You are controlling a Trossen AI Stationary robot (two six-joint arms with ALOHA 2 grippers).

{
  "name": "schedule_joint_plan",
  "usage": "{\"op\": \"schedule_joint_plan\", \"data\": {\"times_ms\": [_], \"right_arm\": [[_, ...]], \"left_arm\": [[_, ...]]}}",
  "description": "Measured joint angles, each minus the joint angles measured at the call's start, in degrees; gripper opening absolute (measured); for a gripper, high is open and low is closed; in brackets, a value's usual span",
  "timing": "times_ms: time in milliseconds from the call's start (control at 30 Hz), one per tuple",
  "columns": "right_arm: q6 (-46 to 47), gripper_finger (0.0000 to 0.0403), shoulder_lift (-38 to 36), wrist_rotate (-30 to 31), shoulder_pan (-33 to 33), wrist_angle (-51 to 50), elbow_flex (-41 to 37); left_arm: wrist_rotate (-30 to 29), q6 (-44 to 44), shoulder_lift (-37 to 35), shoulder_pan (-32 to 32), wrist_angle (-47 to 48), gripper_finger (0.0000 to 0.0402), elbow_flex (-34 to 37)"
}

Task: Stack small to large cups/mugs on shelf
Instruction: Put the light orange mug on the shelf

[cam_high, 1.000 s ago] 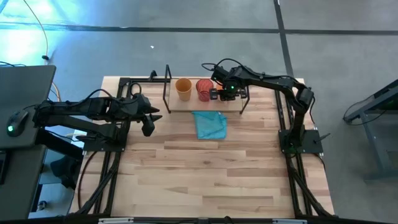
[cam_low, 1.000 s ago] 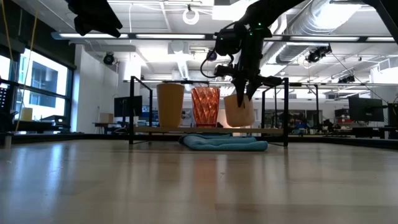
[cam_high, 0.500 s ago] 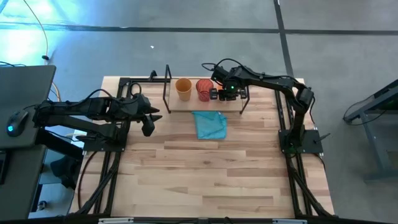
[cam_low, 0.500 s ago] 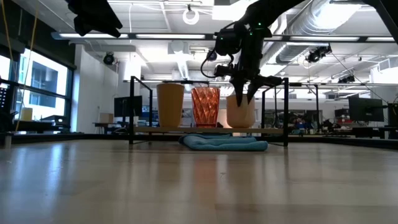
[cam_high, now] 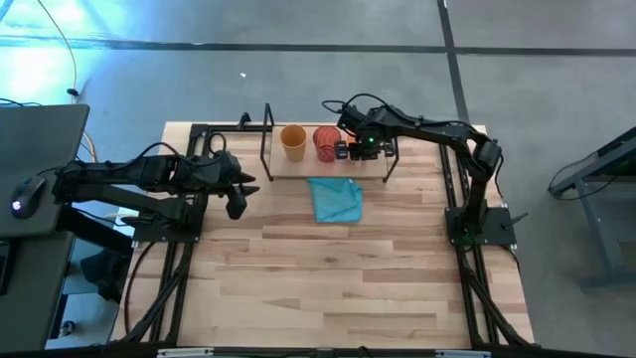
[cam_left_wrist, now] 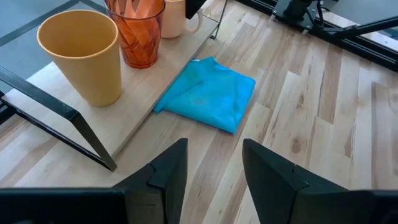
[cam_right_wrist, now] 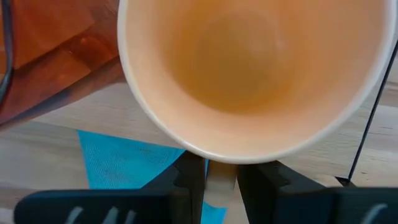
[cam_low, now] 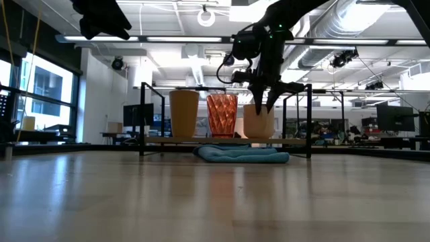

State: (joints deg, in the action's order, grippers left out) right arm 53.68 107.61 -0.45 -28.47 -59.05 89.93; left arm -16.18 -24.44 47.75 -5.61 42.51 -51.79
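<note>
On the shelf [cam_high: 298,165], a light-wood board in a black wire frame at the table's far side, three cups stand in a row. They are a mustard-tan tumbler [cam_high: 293,139], a red ribbed cup [cam_high: 325,141] and a pale orange mug [cam_low: 259,122]. All three stand upright on their bases in the low view. My right gripper [cam_high: 356,148] is above the mug, opening around its handle. My left gripper [cam_high: 237,195] hangs open and empty over the table's left part, and its spread fingers show in the left wrist view [cam_left_wrist: 214,180]. My right gripper is letting go of the mug's handle [cam_right_wrist: 221,177] between its two fingers [cam_right_wrist: 191,180]. It comes from above, pointing down beside the mug's rim [cam_right_wrist: 186,146]. The mug stands upright with its base on the shelf board [cam_low: 259,138].
A crumpled blue cloth [cam_high: 335,199] lies on the table just in front of the shelf. The shelf's black upright posts [cam_low: 310,121] stand close beside the mug. The wooden tabletop [cam_high: 338,288] stretches toward the near edge.
My right gripper has started to let go of the mug. The mug hung tilted and just clear of the shelf a second ago. Now it stands upright on the shelf board to the right of the red cup.
</note>
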Motion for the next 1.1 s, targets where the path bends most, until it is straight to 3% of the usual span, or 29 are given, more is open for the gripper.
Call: {"op": "schedule_joint_plan", "data": {"times_ms": [1100], "right_arm": [[-2.31, 0.0080, -0.13, 1.03, 0.37, -0.71, 0.00]], "left_arm": [[0.25, -0.90, 0.02, 0.00, -0.01, 0.0143, 0.00]]}}
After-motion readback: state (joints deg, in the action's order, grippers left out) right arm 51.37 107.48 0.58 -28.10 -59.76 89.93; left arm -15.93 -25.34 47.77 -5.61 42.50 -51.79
